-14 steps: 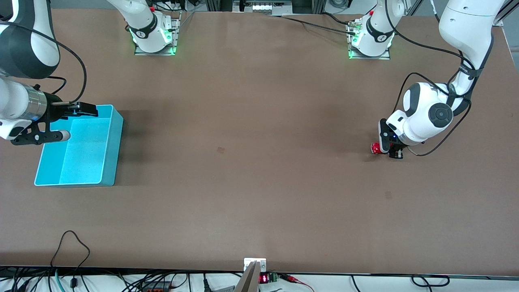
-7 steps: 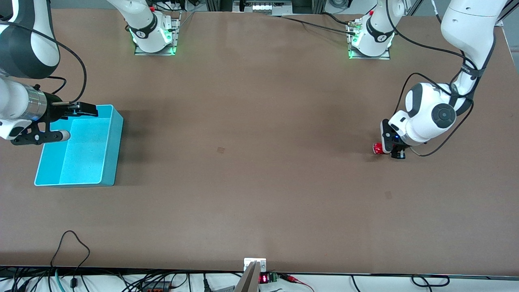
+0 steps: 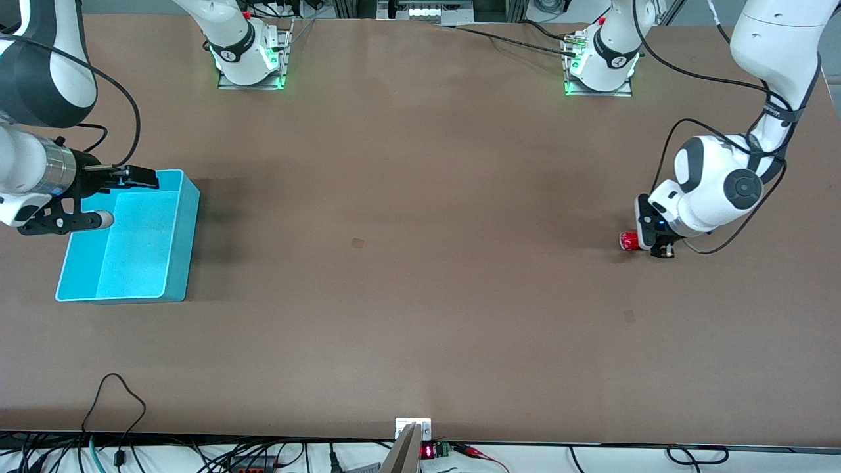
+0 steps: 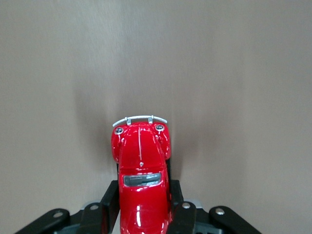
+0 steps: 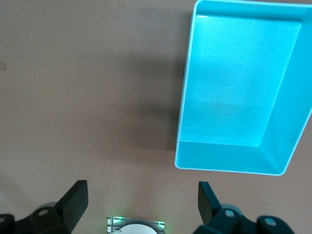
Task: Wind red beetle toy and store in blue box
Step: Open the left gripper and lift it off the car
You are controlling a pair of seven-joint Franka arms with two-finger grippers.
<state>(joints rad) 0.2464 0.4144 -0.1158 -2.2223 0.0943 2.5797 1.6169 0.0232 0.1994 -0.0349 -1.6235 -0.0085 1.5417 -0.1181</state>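
A: Where is the car being kept, and why there?

B: It is being gripped between the fingers of the left gripper, low at the table, toward the left arm's end. In the left wrist view the jaws are seen pressed to both flanks at the rear half of the body, with the front bumper pointing away from the wrist. Gripping it by the flanks is probably being done so the wheels are left free to be dragged across the table for winding. Whether the wheels are touching the surface cannot be told.

A: And the box?

B: It is standing open and empty toward the right arm's end, well apart from the car. That placement is likely being used so the car can be carried or handed across once wound.

A: What is being done by the right gripper?

B: It is being held waiting over the box's rim at the corner farther from the front camera, with its jaws spread wide and nothing between them. In the right wrist view both fingertips are seen far apart, with the box in view.

A: Is any writing being shown?

B: No brand or label is being made out on the car or the box. Small dark marks are seen on the arm bases, too small to be read. The storing step is judged not yet begun.
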